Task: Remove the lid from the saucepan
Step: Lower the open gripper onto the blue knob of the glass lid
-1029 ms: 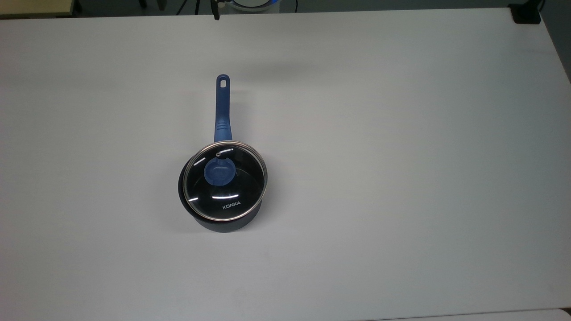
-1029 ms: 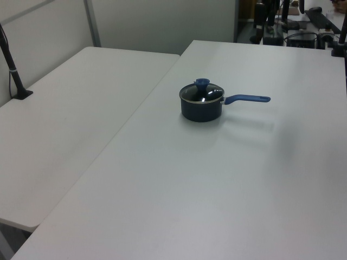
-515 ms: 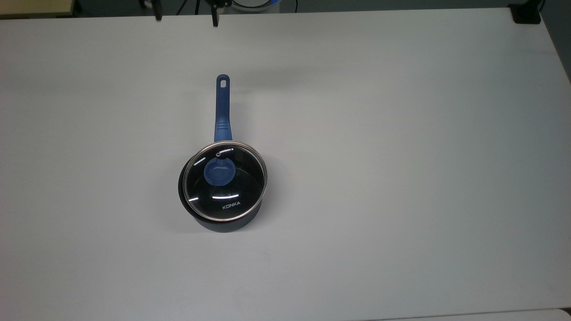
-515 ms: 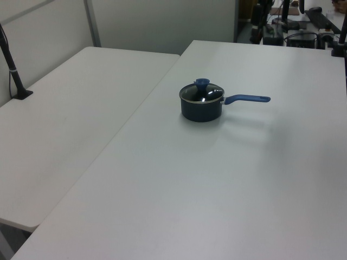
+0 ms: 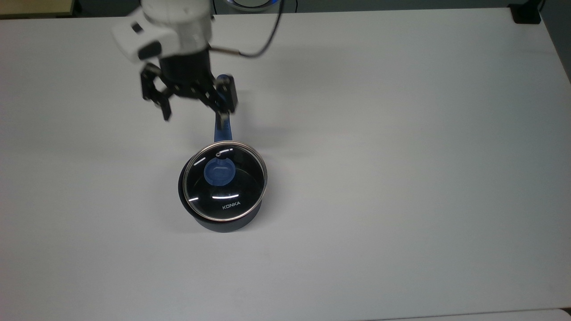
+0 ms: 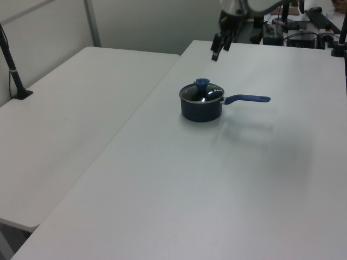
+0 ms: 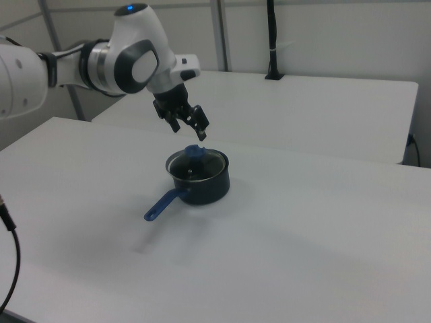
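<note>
The dark saucepan (image 5: 225,224) stands on the white table (image 5: 401,178), and its long blue handle (image 5: 222,131) points to the top view's upper edge. The clear glass lid (image 5: 236,189) with its blue knob (image 5: 219,173) rests shut on the pan, with "KONKA" lettering on the glass. My gripper (image 5: 196,111) hangs open in the air over the handle, short of the lid, touching nothing. In the right view the gripper (image 7: 189,129) is just above and behind the knob (image 7: 195,153) of the lid (image 7: 202,163). In the left view the gripper (image 6: 219,47) is high behind the saucepan (image 6: 201,109).
A black cable (image 5: 263,42) trails from the arm's wrist toward the top view's upper edge. A black block (image 5: 525,14) sits at the table's corner. A second white table (image 6: 70,119) adjoins this one, with a black clamped post (image 6: 13,67) on it.
The arm has come into the views from the table's far edge and now hangs open over the pan's handle. Pan and lid have not moved.
</note>
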You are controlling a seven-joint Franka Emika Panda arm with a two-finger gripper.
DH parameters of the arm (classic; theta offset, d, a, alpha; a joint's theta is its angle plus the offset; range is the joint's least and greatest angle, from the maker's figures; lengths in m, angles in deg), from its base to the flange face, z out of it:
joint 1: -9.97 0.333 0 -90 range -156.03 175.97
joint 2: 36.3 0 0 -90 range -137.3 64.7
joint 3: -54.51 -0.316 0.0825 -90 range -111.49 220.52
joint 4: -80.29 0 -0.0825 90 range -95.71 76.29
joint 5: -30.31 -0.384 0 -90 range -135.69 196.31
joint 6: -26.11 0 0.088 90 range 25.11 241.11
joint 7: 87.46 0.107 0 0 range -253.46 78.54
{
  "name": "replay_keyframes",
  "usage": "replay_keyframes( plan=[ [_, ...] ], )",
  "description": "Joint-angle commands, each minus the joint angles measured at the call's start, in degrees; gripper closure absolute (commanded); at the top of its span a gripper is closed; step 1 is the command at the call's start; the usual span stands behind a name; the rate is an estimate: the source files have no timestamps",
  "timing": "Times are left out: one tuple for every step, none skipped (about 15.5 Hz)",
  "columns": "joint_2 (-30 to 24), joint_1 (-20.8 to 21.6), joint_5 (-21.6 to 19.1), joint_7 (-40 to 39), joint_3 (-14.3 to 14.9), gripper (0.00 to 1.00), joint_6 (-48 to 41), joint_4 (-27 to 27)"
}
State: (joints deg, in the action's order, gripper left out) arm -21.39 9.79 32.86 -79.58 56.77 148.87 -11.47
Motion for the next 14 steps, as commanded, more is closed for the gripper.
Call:
replay_keyframes(
  plan=[
    [4.3, 1.1, 0.3, 8.5, -0.3, 0.00, 6.6, 1.2],
    [6.0, 1.2, 0.4, 9.1, -0.8, 0.00, 8.8, 1.3],
    [6.8, 1.2, 1.2, 9.8, -0.8, 0.00, 9.4, 1.3],
    [7.3, 1.3, 2.9, 10.3, -0.8, 0.00, 9.8, 1.3],
    [8.1, 2.3, 5.4, 10.9, -0.8, 0.00, 10.2, 1.2],
    [8.6, 2.7, 5.7, 11.9, -0.8, 0.00, 10.7, 1.2],
    [9.0, 2.7, 5.9, 13.0, -0.8, 0.00, 11.5, 1.2],
    [9.2, 2.8, 6.1, 13.2, -0.8, 0.00, 12.1, 1.1],
    [9.7, 2.9, 6.2, 13.3, -0.8, 0.00, 12.3, 1.1],
    [10.1, 3.0, 6.6, 13.4, -0.8, 0.00, 12.3, 1.1],
    [10.2, 3.0, 6.7, 13.5, -0.8, 0.00, 12.5, 1.2],
    [10.3, 3.0, 6.8, 13.5, -0.8, 0.07, 12.5, 1.1],
    [10.3, 2.9, 6.7, 13.5, -0.8, 0.08, 12.5, 1.2],
    [10.3, 3.0, 6.8, 13.5, -0.8, 0.12, 12.5, 1.1]
  ],
)
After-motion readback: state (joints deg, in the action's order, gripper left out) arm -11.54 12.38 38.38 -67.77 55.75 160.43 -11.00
